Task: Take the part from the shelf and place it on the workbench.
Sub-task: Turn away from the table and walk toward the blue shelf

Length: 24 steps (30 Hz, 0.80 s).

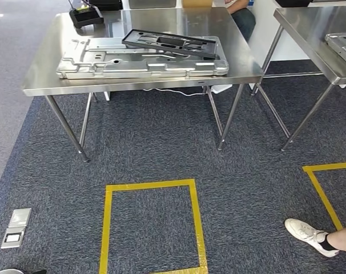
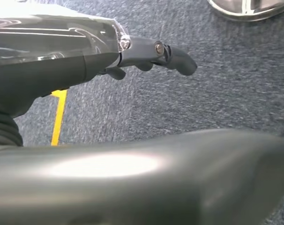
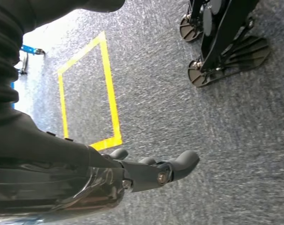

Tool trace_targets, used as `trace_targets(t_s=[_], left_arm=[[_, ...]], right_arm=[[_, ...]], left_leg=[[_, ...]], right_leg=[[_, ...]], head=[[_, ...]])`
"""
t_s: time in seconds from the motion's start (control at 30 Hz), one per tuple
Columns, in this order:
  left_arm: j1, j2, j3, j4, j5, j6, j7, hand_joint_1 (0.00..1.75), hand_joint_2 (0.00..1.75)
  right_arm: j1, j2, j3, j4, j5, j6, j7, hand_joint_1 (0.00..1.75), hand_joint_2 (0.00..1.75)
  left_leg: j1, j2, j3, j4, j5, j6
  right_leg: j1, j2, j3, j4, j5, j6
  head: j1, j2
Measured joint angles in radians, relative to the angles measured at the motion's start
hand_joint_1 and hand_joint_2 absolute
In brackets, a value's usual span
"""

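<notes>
Part [image 1: 142, 59] lies on the workbench [image 1: 41, 77] — well apart from both empty, straight-fingered hands [image 2: 147, 51] [image 3: 151, 171].

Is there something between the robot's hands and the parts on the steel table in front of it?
Nothing solid visibly blocks the way. The left hand and right hand hang over carpet, holding nothing. The black part lies on the grey panel on the table; open carpet with a yellow taped square lies before it.

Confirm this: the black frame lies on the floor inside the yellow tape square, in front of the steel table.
Not right. In the head view the black frame lies on top of the grey panel on the steel table. The yellow tape square on the floor in front of it holds nothing.
</notes>
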Motion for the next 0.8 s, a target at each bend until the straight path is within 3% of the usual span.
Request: trace_targets(t_s=[0.13, 0.23, 0.33, 0.37, 0.47, 0.63, 0.77, 0.8], left_arm=[[0.008, 0.011, -0.075, -0.015, 0.070, -0.003, 0.019, 0.00, 1.75], [0.020, 0.019, -0.132, -0.022, 0.122, -0.004, 0.034, 0.00, 1.75], [0.033, 0.027, -0.193, -0.028, 0.176, -0.007, 0.048, 0.00, 1.75], [0.038, 0.029, -0.213, -0.030, 0.193, -0.008, 0.053, 0.00, 1.31], [0.052, 0.034, -0.273, -0.035, 0.247, -0.009, 0.068, 0.00, 0.00], [0.075, 0.045, -0.375, -0.042, 0.335, -0.012, 0.092, 0.00, 0.00], [0.094, 0.056, -0.458, -0.049, 0.406, -0.016, 0.111, 0.00, 1.75], [0.099, 0.058, -0.478, -0.051, 0.424, -0.017, 0.115, 0.00, 1.75]], right_arm=[[0.018, -0.005, 0.075, 0.002, -0.074, 0.000, 0.002, 0.00, 1.75], [0.022, -0.010, 0.135, 0.002, -0.131, 0.001, 0.003, 0.00, 1.75], [0.026, -0.017, 0.199, 0.000, -0.189, 0.001, 0.008, 0.00, 0.44], [0.027, -0.019, 0.219, -0.001, -0.208, 0.001, 0.010, 0.00, 0.00], [0.034, -0.026, 0.282, -0.006, -0.265, 0.001, 0.016, 0.00, 0.00], [0.048, -0.038, 0.386, -0.019, -0.360, 0.002, 0.020, 0.00, 0.00], [0.059, -0.045, 0.471, -0.030, -0.436, 0.003, 0.023, 0.00, 0.00], [0.061, -0.046, 0.492, -0.033, -0.455, 0.003, 0.025, 0.00, 0.00]], left_leg=[[-0.003, 0.000, -0.005, 0.003, -0.001, 0.006], [0.000, 0.000, -0.003, -0.002, 0.003, 0.001], [0.002, 0.000, -0.003, -0.005, 0.006, -0.005], [0.002, 0.000, -0.003, -0.006, 0.006, -0.006], [0.003, 0.000, -0.003, -0.006, 0.006, -0.010], [0.002, 0.000, -0.003, -0.006, 0.005, -0.017], [-0.001, 0.000, -0.004, -0.006, 0.005, -0.017], [-0.001, 0.000, -0.004, -0.005, 0.005, -0.017]], right_leg=[[0.002, 0.001, 0.003, -0.022, -0.002, -0.004], [0.006, 0.001, 0.003, -0.021, -0.002, -0.006], [0.008, 0.000, 0.002, -0.020, -0.003, -0.009], [0.008, 0.000, 0.002, -0.020, -0.003, -0.009], [0.008, 0.000, 0.002, -0.020, -0.004, -0.010], [0.008, 0.000, 0.003, -0.019, -0.004, -0.011], [0.006, 0.000, 0.003, -0.019, -0.004, -0.010], [0.005, 0.000, 0.003, -0.019, -0.004, -0.010]], head=[[-0.001, 0.000], [-0.001, 0.000], [-0.001, 0.000], [-0.001, 0.000], [-0.001, 0.000], [-0.001, 0.000], [-0.001, 0.000], [-0.001, 0.000]])
